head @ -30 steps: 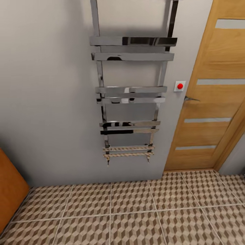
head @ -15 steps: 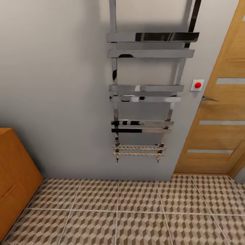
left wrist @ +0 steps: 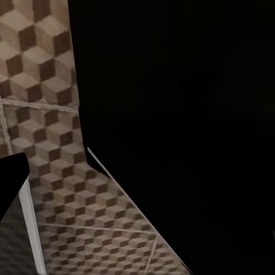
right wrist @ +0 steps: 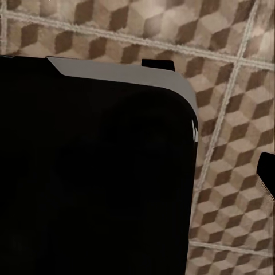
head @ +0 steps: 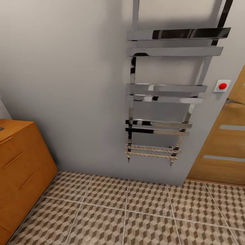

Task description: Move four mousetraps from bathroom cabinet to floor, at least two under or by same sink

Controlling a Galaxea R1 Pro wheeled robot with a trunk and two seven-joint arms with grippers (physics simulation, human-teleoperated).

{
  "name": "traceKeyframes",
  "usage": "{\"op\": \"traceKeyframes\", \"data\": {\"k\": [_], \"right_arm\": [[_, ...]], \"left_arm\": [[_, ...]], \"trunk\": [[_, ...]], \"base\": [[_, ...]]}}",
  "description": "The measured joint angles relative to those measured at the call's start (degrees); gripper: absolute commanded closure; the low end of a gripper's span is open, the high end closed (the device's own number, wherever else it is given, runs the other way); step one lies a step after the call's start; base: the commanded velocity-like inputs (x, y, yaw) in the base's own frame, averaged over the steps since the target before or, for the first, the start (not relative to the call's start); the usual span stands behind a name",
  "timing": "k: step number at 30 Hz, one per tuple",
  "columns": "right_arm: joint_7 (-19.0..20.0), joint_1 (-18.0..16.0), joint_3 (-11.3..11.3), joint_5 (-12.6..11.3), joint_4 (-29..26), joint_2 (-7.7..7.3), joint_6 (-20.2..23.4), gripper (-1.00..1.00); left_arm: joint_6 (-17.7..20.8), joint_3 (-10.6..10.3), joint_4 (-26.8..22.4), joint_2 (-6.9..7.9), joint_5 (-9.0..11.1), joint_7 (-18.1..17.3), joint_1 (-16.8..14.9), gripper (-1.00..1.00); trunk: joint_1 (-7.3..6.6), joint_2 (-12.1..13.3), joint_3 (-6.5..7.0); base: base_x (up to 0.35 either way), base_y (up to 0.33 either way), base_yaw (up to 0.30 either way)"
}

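A bit of one mousetrap shows on the cabinet top at the left edge of the head view; the other mousetraps and the sink are out of view. The bathroom floor [head: 136, 211], with its brown, beige and white cube pattern and pale grout, runs along the foot of a grey wall in the head view. The same tiles appear in the left wrist view [left wrist: 51, 114] and the right wrist view [right wrist: 229, 114], each beside a large dark part of the robot's body [left wrist: 183, 114] [right wrist: 91, 172].
An orange wooden drawer cabinet [head: 20, 170] stands at the left against the wall. A chrome ladder towel rail [head: 166, 95] hangs on the wall. A wooden door [head: 224, 149] is at the right edge, with a red button switch [head: 222, 85] beside it.
The head camera has turned left, so the whole picture has shifted right. More of the orange cabinet is in view and most of the door has left the frame.
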Motion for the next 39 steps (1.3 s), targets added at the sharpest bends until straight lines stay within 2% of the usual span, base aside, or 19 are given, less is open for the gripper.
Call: {"op": "traceKeyframes", "data": {"k": [26, 39], "right_arm": [[0.0, 0.0, 0.0, 0.0, 0.0, 0.00, 0.0, -1.00], [0.0, 0.0, 0.0, 0.0, 0.0, -0.08, 0.0, -1.00]], "left_arm": [[0.0, 0.0, 0.0, 0.00, 0.0, 0.0, 0.0, -1.00], [0.0, 0.0, -0.1, -0.06, 0.0, 0.3, 0.0, -1.00]], "trunk": [[0.00, 0.0, -0.02], [-0.02, 0.0, -0.02]], "base": [[0.000, 0.000, 0.279], [0.098, -0.098, 0.031]]}}
